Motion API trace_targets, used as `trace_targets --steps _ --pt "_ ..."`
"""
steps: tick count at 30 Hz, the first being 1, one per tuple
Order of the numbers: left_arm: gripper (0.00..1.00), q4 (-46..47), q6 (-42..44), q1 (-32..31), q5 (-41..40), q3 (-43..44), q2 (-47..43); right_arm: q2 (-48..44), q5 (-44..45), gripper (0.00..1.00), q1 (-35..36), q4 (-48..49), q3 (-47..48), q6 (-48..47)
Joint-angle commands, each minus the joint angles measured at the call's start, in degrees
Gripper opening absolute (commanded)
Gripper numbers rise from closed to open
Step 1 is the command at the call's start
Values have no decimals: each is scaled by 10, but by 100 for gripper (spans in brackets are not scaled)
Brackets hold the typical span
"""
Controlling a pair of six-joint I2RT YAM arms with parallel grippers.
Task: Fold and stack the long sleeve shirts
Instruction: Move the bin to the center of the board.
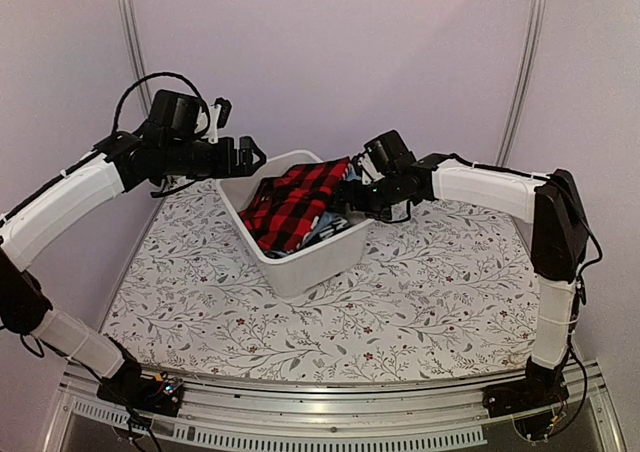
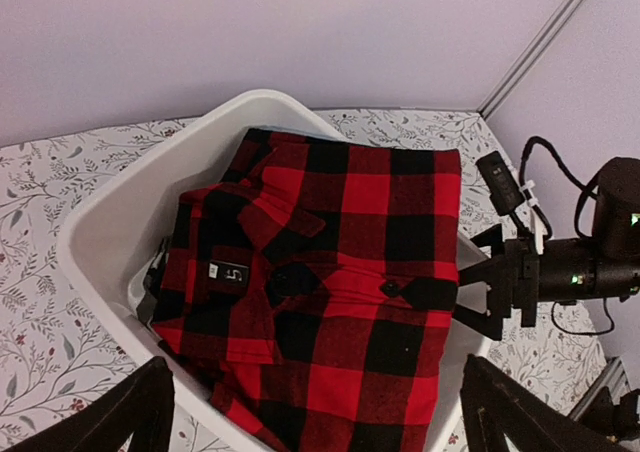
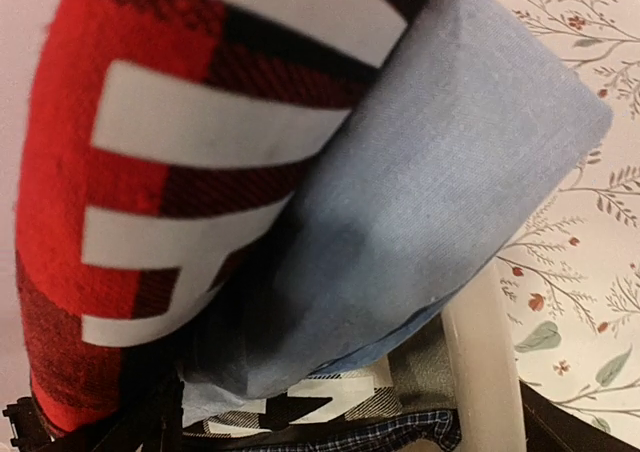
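**Shirts heaped in the bin, both tools at its rim**

Edges and room: the white bin (image 1: 300,262) sits corner-on at mid counter (image 1: 440,292), set toward the back. Open patterned counter shows in front of it and to both sides, and the widest stretch is at near right. The back wall (image 1: 330,52) stands close behind the bin's far corner. A left metal post (image 1: 130,32) and a right metal post (image 1: 525,52) flank it. A metal rail (image 1: 330,412) runs along the near edge, with the arm bases at its ends.

Task thing: the red-and-black check shirt (image 2: 340,302) lies on top inside the bin. In the left wrist view its collar (image 2: 265,222) is toward the left wall, with a small dark label (image 2: 228,272) just below. The shirt's right side rides up over the right rim.

In the right wrist view a light blue cloth (image 3: 450,192) bulges out over the bin wall. Below it lie a black-and-white cloth (image 3: 310,397) and a dark plaid cloth (image 3: 400,432). I cannot tell which of these are shirts.

Tools: the left tool (image 1: 250,155) hangs in the air by the bin's far-left wall, above rim height. Its jaws are spread wide and hold nothing. The right tool (image 2: 485,287) is at the right rim with its jaws apart, pointed at the shirt's edge. I cannot tell whether a finger touches the cloth.

In the way: the bin walls hem the heap on all sides. The right arm (image 1: 500,187) reaches across the back right of the counter. The left arm (image 1: 70,202) arcs over the left edge.
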Motion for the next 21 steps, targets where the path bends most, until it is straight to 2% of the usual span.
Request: trace_targets --steps 1,8,15,18,21 --pt "100 -7 0 6 16 -2 -18 65 -34 98 46 6 96 -22" --pt "100 9 -4 -8 85 -1 -13 18 3 99 48 4 53 -45" --pt "100 32 -16 -61 106 17 16 -80 89 99 47 -5 -5 -53" --pt "100 45 -23 -89 109 28 39 -125 158 99 44 -26 -31 -50" --pt "100 58 -30 -120 107 42 72 -170 186 99 18 -36 -69 -40"
